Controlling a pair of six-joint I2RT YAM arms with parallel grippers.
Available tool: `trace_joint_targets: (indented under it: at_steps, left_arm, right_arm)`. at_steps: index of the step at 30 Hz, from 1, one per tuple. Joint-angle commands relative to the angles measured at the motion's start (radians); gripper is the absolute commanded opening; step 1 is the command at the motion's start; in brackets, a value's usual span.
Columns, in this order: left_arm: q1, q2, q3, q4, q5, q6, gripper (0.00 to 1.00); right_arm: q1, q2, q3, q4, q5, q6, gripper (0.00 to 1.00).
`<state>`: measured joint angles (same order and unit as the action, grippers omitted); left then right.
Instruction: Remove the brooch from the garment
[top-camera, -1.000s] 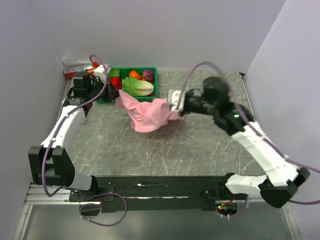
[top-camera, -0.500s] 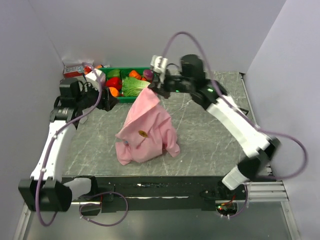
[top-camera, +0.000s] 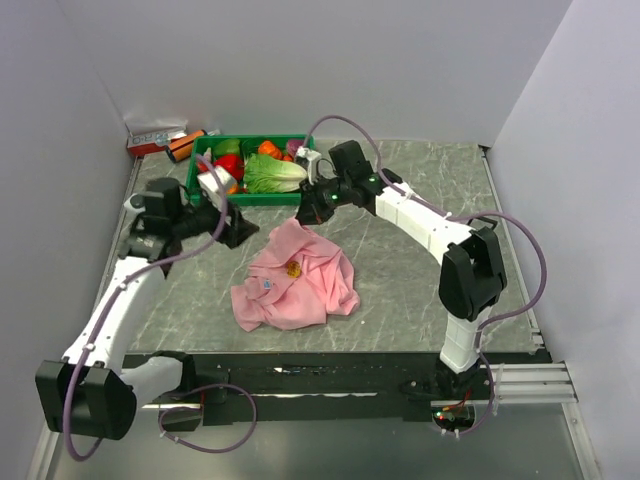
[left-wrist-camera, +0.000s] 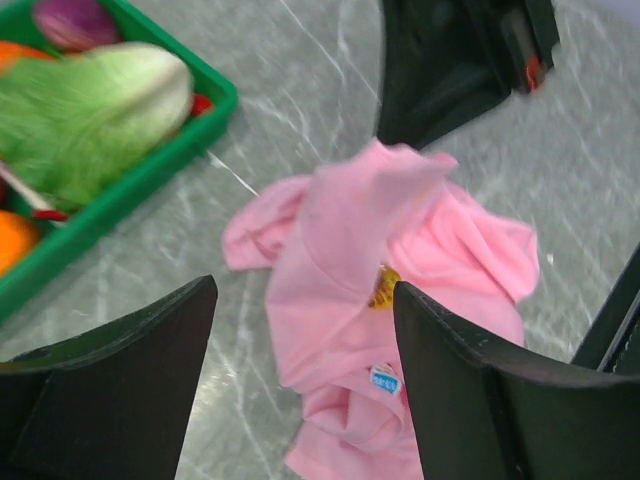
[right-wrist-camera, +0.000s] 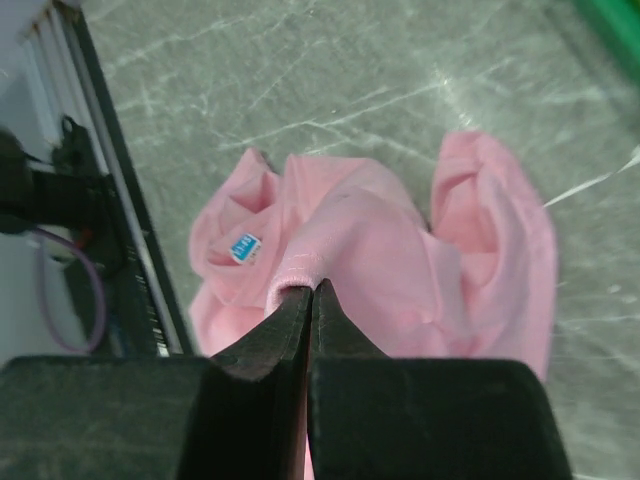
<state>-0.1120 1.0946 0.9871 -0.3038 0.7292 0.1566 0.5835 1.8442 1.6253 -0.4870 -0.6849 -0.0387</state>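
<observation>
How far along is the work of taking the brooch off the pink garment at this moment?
Done: the garment lies on the table with the brooch facing up. In hand: the right hand is shut on a raised fold of the cloth; the left hand is open, facing the garment and holding nothing. Left: grasp the brooch and take it off; it is not yet removed.

A robotics lab booth: plain lilac walls (top-camera: 300, 60) enclose a marbled table (top-camera: 400, 285) fronted by aluminium rails (top-camera: 520, 377).
</observation>
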Motion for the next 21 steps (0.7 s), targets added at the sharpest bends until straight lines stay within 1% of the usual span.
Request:
trace_joint_targets:
  at_steps: [1,2,3,4,8,11,15,16,17,18,21]
  left_arm:
    - [-0.132,-0.048,-0.12,0.196,-0.16,0.043,0.74]
    - [-0.205,-0.062,-0.166,0.234,-0.225,0.043,0.72]
    - [-0.244,-0.062,-0.186,0.27,-0.287,0.044,0.69]
    - [-0.277,-0.061,-0.2,0.345,-0.397,0.032,0.63]
    - [-0.398,0.031,-0.196,0.402,-0.474,0.044,0.59]
    - [-0.468,0.091,-0.179,0.456,-0.533,0.067,0.6]
    - [-0.541,0.177,-0.156,0.52,-0.609,0.11,0.61]
    - [-0.558,0.192,-0.156,0.538,-0.637,0.141,0.6]
    - [-0.589,0.218,-0.163,0.586,-0.657,0.158,0.6]
    - [-0.601,0.232,-0.162,0.601,-0.689,0.173,0.61]
    - [-0.638,0.289,-0.134,0.64,-0.726,0.216,0.59]
  right_arm:
    - [-0.037,0.006,-0.044,0.09,-0.075,0.189,0.0]
    - [-0.043,0.007,-0.041,0.078,-0.065,0.203,0.0]
    - [-0.048,0.015,-0.036,0.076,-0.058,0.213,0.0]
    - [-0.054,0.018,-0.035,0.076,-0.05,0.23,0.0]
    - [-0.112,0.033,-0.047,0.123,-0.016,0.428,0.0]
    - [-0.128,0.027,-0.082,0.145,-0.004,0.512,0.0]
    - [-0.132,0.018,-0.113,0.156,-0.007,0.566,0.0]
    - [-0.137,0.02,-0.116,0.16,-0.01,0.579,0.0]
    - [-0.14,0.021,-0.117,0.163,-0.011,0.594,0.0]
    - [-0.142,0.024,-0.116,0.162,-0.008,0.6,0.0]
    - [-0.143,0.032,-0.117,0.168,-0.002,0.626,0.0]
